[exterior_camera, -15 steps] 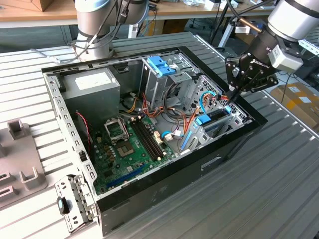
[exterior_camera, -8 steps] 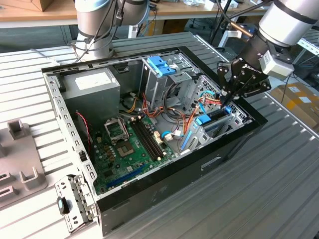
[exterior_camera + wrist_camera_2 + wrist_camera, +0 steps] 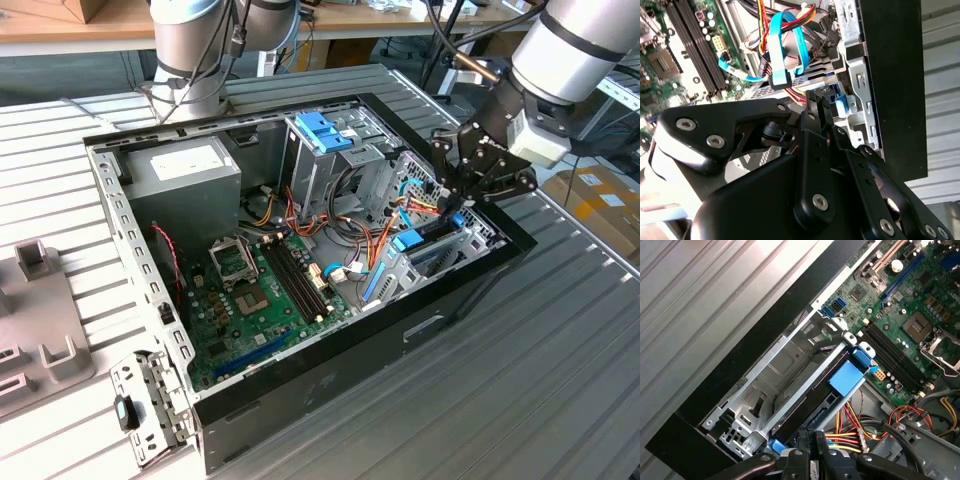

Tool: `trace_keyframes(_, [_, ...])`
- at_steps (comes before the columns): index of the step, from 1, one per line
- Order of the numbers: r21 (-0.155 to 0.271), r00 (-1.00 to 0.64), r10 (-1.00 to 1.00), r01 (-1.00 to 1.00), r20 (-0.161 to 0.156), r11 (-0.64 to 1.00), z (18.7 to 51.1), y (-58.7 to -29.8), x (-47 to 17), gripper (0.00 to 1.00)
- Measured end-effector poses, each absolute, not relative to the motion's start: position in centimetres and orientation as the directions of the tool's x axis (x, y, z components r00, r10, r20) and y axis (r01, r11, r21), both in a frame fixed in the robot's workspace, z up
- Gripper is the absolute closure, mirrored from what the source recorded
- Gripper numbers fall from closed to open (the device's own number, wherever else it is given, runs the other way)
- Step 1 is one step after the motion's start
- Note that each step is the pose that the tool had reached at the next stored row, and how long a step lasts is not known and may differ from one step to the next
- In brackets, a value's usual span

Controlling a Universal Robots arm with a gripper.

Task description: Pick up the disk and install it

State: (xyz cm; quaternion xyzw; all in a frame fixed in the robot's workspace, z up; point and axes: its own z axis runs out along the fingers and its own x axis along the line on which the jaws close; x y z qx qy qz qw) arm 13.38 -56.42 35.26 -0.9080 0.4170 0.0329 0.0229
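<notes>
You are looking at an open computer case (image 3: pixel 470 300) lying on a ribbed metal table (image 3: pixel 560 380), with the arm's gripper (image 3: pixel 458 200) reaching down into the corner of the case at the exterior view's right. The disk (image 3: pixel 810 395) is sitting inside the grey drive bay (image 3: pixel 765 385) along the case's black edge, its dark body standing on edge in the slot and its blue end tab (image 3: pixel 846 378) facing the motherboard (image 3: pixel 910 315). In the exterior view, that tab (image 3: pixel 407 240) is showing just below the gripper. In the first wrist view, the gripper's fingers (image 3: pixel 820 455) are standing close together at the disk's far end, next to a small blue corner of the carrier (image 3: pixel 776 446), and appear nearly closed; you cannot tell whether they are pinching the carrier or only resting beside it. Orange, red and yellow wires (image 3: pixel 850 432) are running right beside the fingertips. In the second wrist view, a looped blue cable (image 3: pixel 785 50) is arching over the bay just past the gripper (image 3: pixel 820 107).
</notes>
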Motion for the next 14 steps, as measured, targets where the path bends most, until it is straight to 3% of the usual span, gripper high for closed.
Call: trace_keyframes(14, [-0.014,0.569,-0.818,-0.821,-0.079,-0.57,35.26,-56.42,12.49,0.84])
